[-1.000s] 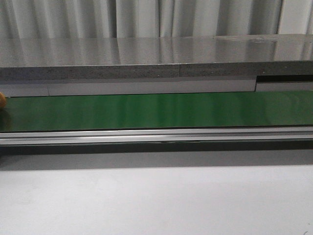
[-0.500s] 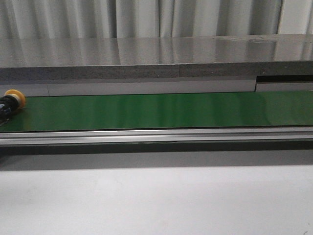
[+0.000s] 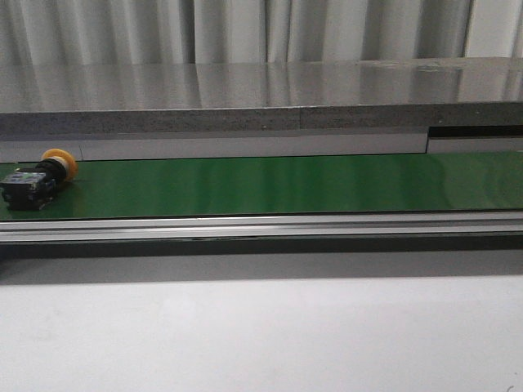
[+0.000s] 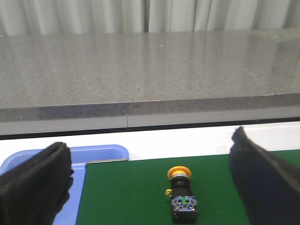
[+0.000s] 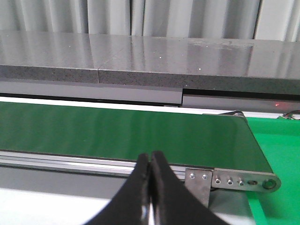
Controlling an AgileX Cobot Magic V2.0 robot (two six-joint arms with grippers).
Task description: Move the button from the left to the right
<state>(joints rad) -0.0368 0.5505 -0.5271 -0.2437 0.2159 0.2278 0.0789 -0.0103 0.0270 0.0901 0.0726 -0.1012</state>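
The button [image 3: 38,178] lies on its side at the far left of the green conveyor belt [image 3: 270,184], its yellow-orange cap toward the back. In the left wrist view the button [image 4: 182,192] lies on the belt between my wide-open black fingers [image 4: 35,187], touching neither. My left gripper [image 4: 150,187] is open and empty. My right gripper [image 5: 150,161] is shut and empty, in front of the belt's right end. Neither gripper shows in the front view.
A grey stone ledge [image 3: 261,102] runs behind the belt. An aluminium rail [image 3: 261,226] edges the belt's front. A blue tray [image 4: 98,153] sits by the belt's left end. A bright green surface [image 5: 279,154] lies past the belt's right end.
The button has travelled to the right along the belt, from just its cap at the left edge to fully in view. The grippers stay out of the front view.
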